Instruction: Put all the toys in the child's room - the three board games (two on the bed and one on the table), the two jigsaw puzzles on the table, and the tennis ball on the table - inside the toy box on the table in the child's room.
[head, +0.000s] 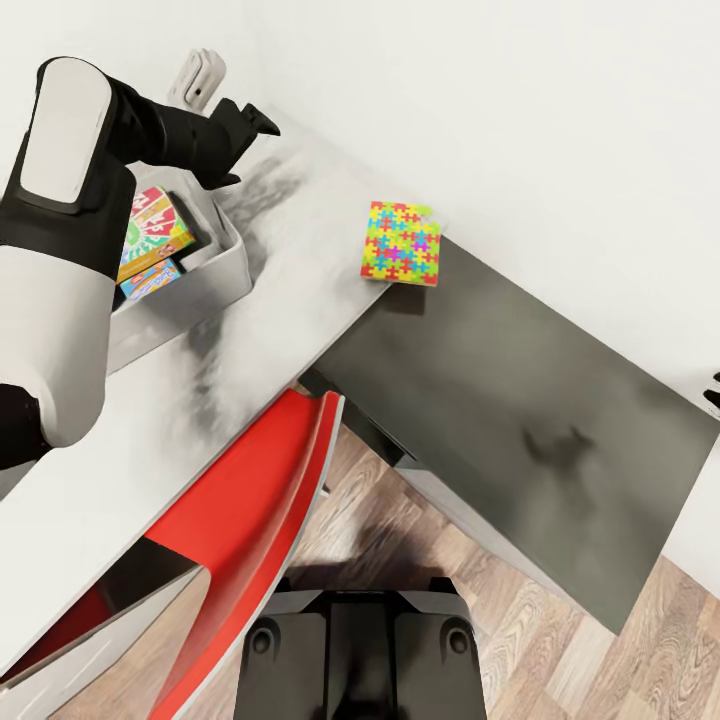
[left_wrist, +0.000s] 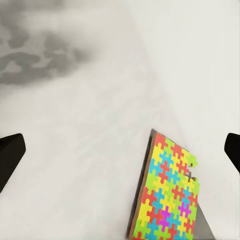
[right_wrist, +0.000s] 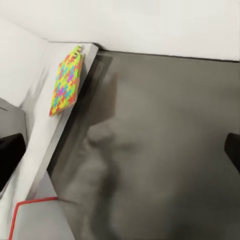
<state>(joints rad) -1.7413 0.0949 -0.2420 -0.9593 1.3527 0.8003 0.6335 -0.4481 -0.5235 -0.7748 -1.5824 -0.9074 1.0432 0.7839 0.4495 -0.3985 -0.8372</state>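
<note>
One puzzle left: we saw jigsaw puzzle (head: 401, 243) lying on counter (head: 290, 290).
Toy box (head: 215, 275): held game boxes (head: 152, 240).
Left claw (head: 252, 128): spread, empty.
Right claw: ditto.

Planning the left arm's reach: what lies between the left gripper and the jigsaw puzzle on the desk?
Nothing: the head view shows bare light grey table between the left gripper and the jigsaw puzzle.

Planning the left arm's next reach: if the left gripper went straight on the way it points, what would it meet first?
Probably the light grey table top; the left gripper, open, looks down at it. The jigsaw puzzle lies off-centre, though depth is unclear.
</note>
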